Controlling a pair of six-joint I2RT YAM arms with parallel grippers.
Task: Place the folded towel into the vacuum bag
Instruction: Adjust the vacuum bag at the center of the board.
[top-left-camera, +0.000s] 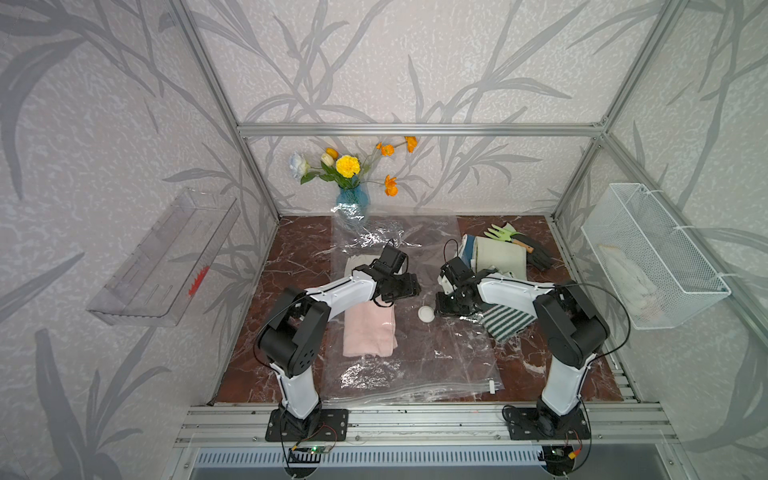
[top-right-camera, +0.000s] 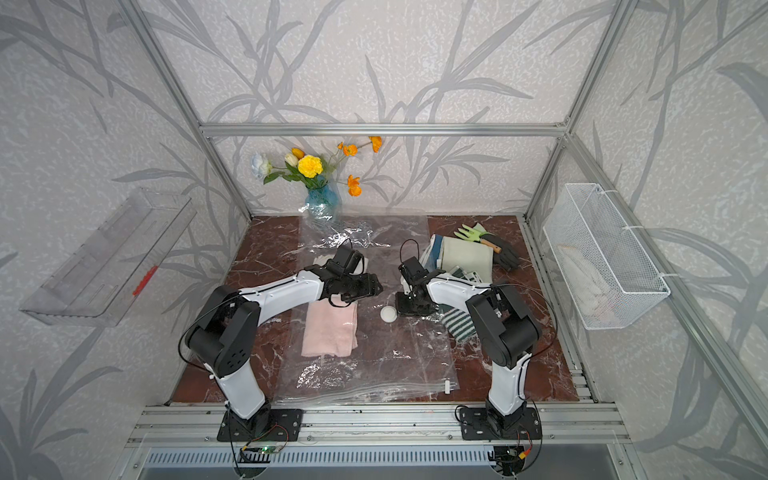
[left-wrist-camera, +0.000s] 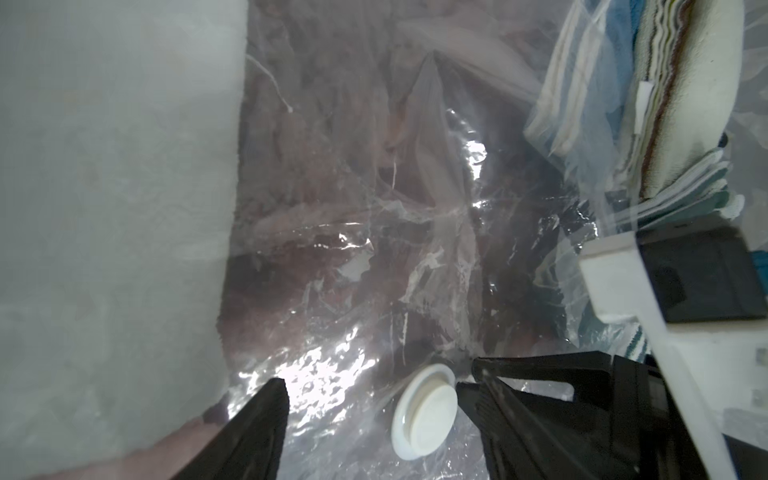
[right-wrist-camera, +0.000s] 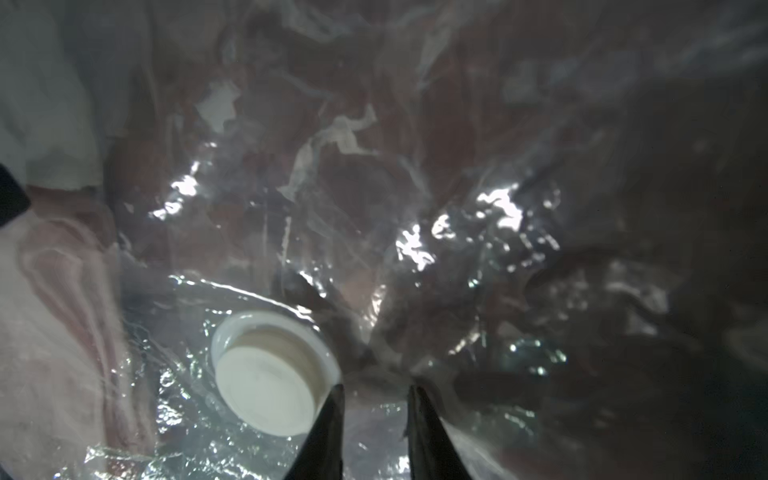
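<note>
The vacuum bag (top-left-camera: 440, 357) is a clear crinkly sheet lying down the middle of the table, with its white slider clip (top-left-camera: 492, 386) at the near edge. A pink folded towel (top-left-camera: 370, 332) shows through its left part; whether it lies inside or under the film I cannot tell. Beyond it lies a pale towel (left-wrist-camera: 116, 208). My left gripper (left-wrist-camera: 370, 384) hovers open over the film, one finger close to the valve cap (left-wrist-camera: 424, 411). My right gripper (right-wrist-camera: 374, 395) stands just right of the valve cap (right-wrist-camera: 270, 374), its jaws narrow with no film pinched between them.
A blue vase of flowers (top-left-camera: 352, 199) stands at the back behind the bag. At the back right are a stack of folded towels (top-left-camera: 496, 253), a black glove (top-left-camera: 538, 257) and a green-striped cloth (top-left-camera: 509, 324). A wire basket (top-left-camera: 652, 257) hangs on the right wall.
</note>
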